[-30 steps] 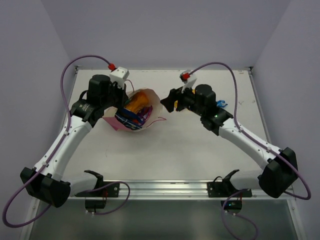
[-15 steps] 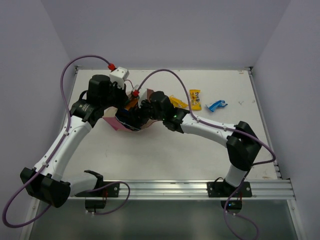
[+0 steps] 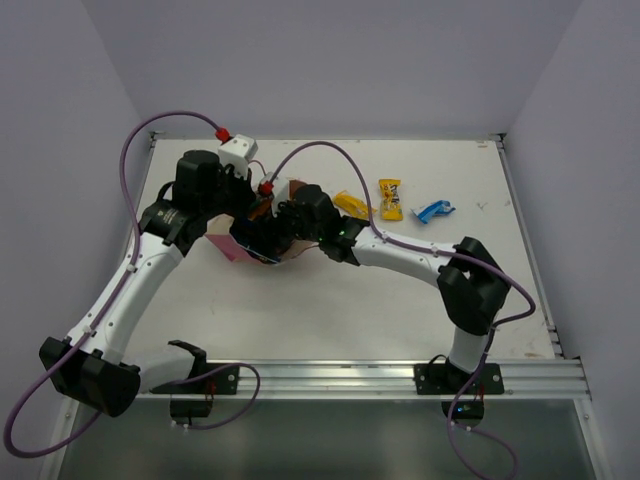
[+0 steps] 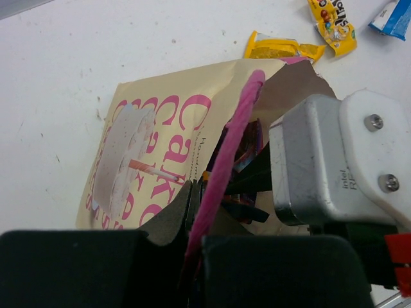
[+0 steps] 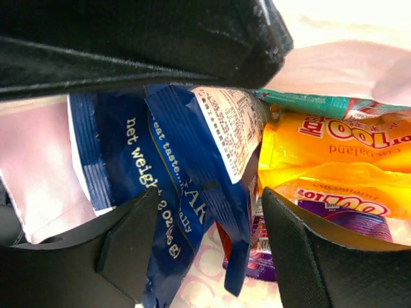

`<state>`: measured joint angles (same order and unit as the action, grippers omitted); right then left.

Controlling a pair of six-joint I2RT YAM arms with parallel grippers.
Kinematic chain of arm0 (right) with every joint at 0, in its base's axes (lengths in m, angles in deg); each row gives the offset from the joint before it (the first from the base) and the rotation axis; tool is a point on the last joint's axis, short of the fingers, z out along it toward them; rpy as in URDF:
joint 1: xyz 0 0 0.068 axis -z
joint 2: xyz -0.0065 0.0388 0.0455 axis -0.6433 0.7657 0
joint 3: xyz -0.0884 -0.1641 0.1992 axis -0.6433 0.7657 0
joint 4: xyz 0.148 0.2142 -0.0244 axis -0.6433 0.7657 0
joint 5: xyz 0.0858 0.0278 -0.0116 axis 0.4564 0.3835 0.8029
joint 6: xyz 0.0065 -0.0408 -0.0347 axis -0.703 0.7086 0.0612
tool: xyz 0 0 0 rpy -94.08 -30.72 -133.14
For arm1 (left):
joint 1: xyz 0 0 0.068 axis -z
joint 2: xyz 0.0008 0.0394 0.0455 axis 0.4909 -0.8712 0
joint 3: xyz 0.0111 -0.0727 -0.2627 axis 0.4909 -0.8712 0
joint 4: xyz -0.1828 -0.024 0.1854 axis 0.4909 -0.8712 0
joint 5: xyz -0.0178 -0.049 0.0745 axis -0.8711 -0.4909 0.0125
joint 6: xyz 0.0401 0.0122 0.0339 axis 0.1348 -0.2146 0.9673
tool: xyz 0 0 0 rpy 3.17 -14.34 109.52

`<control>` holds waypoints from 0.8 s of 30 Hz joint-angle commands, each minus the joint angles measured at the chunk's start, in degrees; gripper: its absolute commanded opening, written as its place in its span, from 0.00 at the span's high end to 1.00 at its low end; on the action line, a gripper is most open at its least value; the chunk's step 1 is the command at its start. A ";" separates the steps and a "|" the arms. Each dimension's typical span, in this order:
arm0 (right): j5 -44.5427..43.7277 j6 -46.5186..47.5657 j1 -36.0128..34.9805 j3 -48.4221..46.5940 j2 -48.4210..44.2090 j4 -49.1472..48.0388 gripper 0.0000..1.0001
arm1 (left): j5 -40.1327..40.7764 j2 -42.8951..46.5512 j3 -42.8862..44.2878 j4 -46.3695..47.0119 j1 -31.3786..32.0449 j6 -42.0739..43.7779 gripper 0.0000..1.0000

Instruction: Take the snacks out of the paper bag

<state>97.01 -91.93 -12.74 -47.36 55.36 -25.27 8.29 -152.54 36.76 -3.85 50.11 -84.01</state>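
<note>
— Where's the paper bag (image 3: 268,250) from where you stand?
— Tipped on its side on the tabletop (image 3: 330,310), mouth open. The left jaws are clenched on the bag's pink handle, right at the mouth.
— And the right jaws?
— Pushed inside the bag, spread apart, grasping nothing. A dark blue packet (image 5: 160,192) sits in the gap between the fingers (image 5: 128,237).
— What else is in the bag?
— An orange pouch (image 5: 334,154) beside the dark blue one, a purple packet (image 5: 359,215) against the pouch, and a teal packet (image 5: 308,102) at its other edge.
— Anything out of the bag?
— A yellow packet (image 3: 350,204) just beside the bag's mouth, a second yellow packet (image 3: 391,198) a little farther off, and a tiny blue packet (image 3: 433,211) farthest from the bag
</note>
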 commanded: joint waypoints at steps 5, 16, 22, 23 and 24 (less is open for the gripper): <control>-1.92 -1.55 1.27 1.45 -6.00 -3.70 0.36 | 0.31 2.20 -0.42 1.24 0.03 0.50 1.00; -0.69 -1.81 1.18 -1.45 -1.09 -2.91 0.39 | -0.13 1.85 0.10 1.06 0.12 0.15 1.00; 0.63 -1.72 1.01 -3.82 3.04 -1.94 0.45 | -0.57 1.58 0.19 1.33 0.03 -0.20 1.00; 0.63 -1.72 0.92 -4.00 3.22 -1.94 0.48 | -0.57 1.67 0.19 1.33 0.03 -0.20 1.00; 0.72 -1.63 1.01 -4.09 3.22 -2.20 0.51 | -0.40 1.67 0.19 1.33 0.12 -0.20 1.00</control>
<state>97.16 -93.35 -11.45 -48.62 58.23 -25.99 8.42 -152.32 36.73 -4.01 50.11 -84.03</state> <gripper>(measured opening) 0.504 0.020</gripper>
